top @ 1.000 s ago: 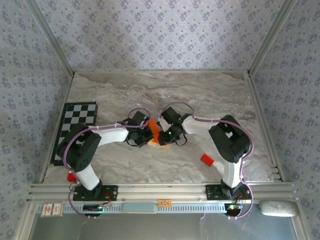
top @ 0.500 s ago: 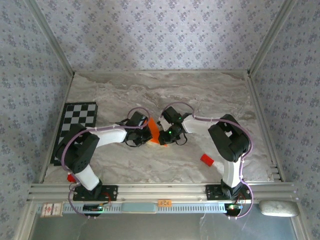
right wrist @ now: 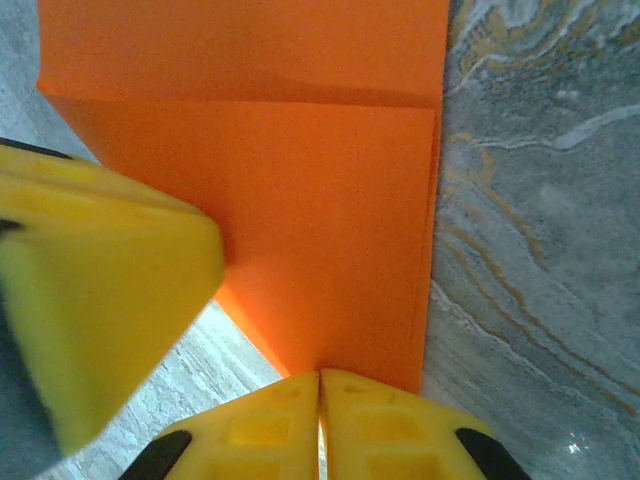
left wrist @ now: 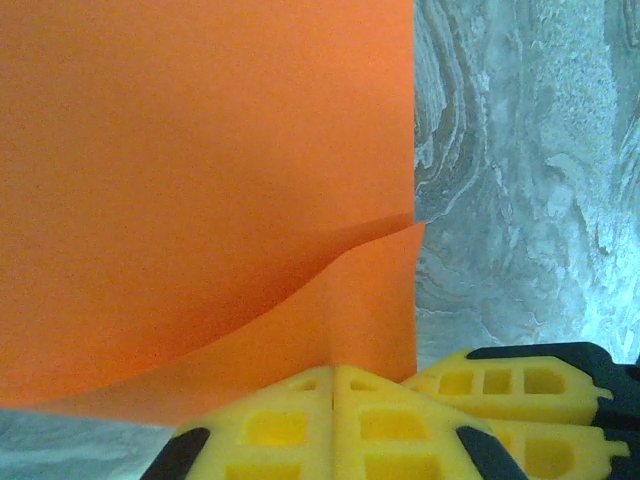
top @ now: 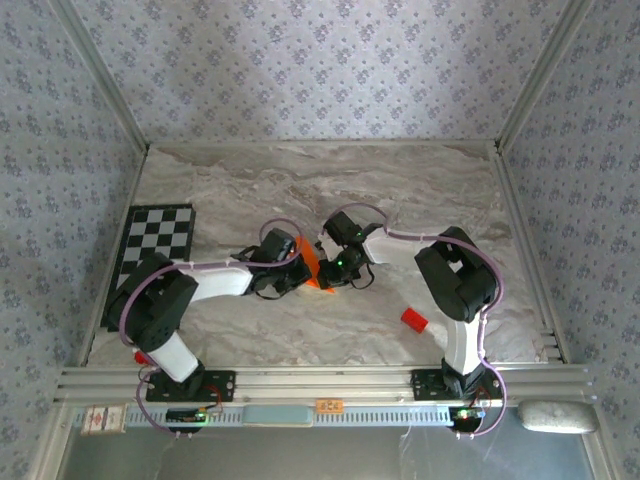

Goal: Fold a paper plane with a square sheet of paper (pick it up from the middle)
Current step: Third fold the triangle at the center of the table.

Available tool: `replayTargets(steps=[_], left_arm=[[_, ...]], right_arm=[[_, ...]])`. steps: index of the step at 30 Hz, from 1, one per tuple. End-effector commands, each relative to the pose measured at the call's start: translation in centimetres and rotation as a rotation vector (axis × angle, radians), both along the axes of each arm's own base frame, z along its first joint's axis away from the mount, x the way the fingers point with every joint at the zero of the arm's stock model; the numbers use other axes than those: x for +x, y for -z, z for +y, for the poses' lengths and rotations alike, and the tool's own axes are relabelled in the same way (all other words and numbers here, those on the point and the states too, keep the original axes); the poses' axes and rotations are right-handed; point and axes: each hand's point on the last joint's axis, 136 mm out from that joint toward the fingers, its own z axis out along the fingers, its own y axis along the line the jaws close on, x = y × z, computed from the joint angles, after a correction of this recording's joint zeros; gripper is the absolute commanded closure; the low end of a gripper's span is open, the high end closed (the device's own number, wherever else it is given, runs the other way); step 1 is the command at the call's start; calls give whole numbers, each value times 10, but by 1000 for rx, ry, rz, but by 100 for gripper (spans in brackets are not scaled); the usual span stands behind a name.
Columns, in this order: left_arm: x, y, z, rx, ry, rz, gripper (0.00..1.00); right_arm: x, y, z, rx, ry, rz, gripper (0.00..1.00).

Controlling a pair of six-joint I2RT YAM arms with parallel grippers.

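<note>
The square sheet of paper is bright orange and folded into layers, and lies mid-table between both grippers. In the left wrist view the sheet has a lifted flap that curves down into my left gripper, which is shut on its edge. In the right wrist view the sheet shows a straight crease and a stacked right edge, and its lower corner runs into my right gripper, shut on it. The two grippers sit almost touching. A finished paper plane is not in view.
A small red block lies on the marble table near the right arm. A checkerboard mat is at the left edge. Patterned walls enclose three sides, and a metal rail runs along the near edge.
My left wrist has shifted slightly toward the near edge and the right. The sheet looks a little lower and more covered between the grippers. The right arm has barely moved.
</note>
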Motion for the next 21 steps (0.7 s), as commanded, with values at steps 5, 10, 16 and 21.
replayTargets(steps=[5,10,16,21], left_arm=[[-5,12,-6,3,11,34,96],[-12,32,22,121,-42,70,97],[-11,45,59,196,-89,74,97],[-13,53,84,193,-126,73,96]], right_arm=[[-12,28,-24,-131,42,79,89],[-14,33,-30,-166,50,83,89],[-20,45,-46,-238,69,107,89],[-26,53,-53,-256,109,136,89]])
